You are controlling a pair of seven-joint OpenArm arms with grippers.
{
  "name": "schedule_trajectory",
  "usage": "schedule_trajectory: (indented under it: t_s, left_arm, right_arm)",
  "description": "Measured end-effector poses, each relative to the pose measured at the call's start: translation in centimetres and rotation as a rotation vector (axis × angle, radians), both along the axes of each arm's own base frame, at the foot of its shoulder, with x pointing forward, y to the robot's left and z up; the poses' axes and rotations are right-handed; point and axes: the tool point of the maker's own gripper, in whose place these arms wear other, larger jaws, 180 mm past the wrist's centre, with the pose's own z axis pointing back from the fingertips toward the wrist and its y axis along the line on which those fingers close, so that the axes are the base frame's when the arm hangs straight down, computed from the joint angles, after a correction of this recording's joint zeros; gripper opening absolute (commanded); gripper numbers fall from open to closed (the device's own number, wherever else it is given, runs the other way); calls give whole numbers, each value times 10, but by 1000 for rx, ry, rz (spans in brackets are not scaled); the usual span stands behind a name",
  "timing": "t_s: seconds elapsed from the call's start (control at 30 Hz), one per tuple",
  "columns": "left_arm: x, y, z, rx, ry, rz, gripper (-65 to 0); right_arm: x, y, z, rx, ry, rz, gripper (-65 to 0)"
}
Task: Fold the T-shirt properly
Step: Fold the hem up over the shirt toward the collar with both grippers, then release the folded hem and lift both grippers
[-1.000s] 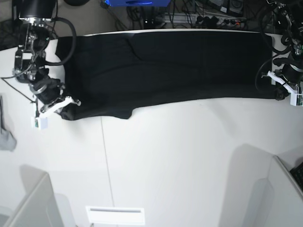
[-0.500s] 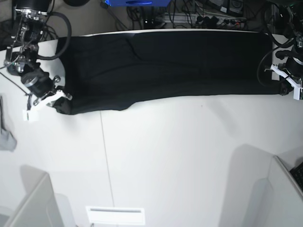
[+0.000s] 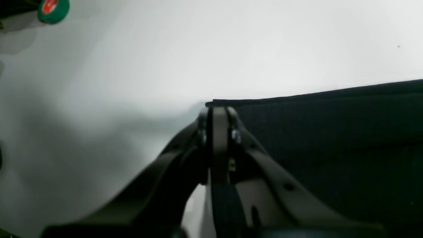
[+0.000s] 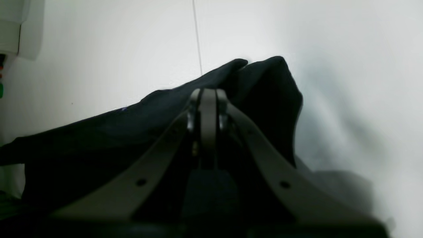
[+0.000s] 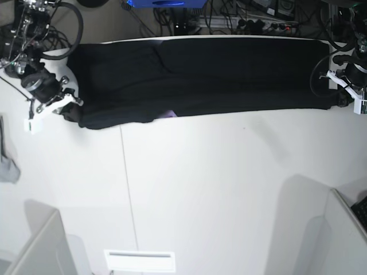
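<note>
I see a white table (image 5: 200, 189) with a thin seam running near to far on its left part, cables and a blue box (image 5: 163, 3) beyond the far edge, and pale panels at the near corners. The T-shirt (image 5: 200, 74) lies as a long black band along the far edge, stretched between both arms. The base view shows a small purple patch (image 5: 168, 114) peeking out at its near hem, and a grey cloth (image 5: 8, 169) at the left edge. The left wrist view alone shows a green roll (image 3: 53, 10). The left gripper (image 3: 216, 114) is pressed together, pinching a flat, crisp corner of the T-shirt; the right gripper (image 4: 208, 96) is likewise clamped on a bunched, rounded fold. The fabric looks matte and finely woven
</note>
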Motion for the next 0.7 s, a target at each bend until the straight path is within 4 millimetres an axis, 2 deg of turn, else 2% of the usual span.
schedule_trajectory:
  t_s: [0.17, 0.27, 0.37, 0.57, 0.7]
  left_arm:
    - [-9, 0, -6, 0, 31, 0, -650]
    - [-12, 0, -7, 0, 39, -2, -650]
    - [-14, 0, -9, -3, 43, -1, -650]
    - [-24, -1, -14, -5, 70, -1, -650]
    - [-31, -1, -18, -4, 95, 1, -650]
  right_arm:
    - [-10, 0, -7, 41, 28, -43, -650]
    - [-24, -10, -13, 40, 88, -69, -650]
    - [-27, -15, -5, 42, 82, -91, -650]
    - [-39, -12, -11, 59, 123, -91, -650]
    - [-59, -4, -25, 84, 183, -100, -650]
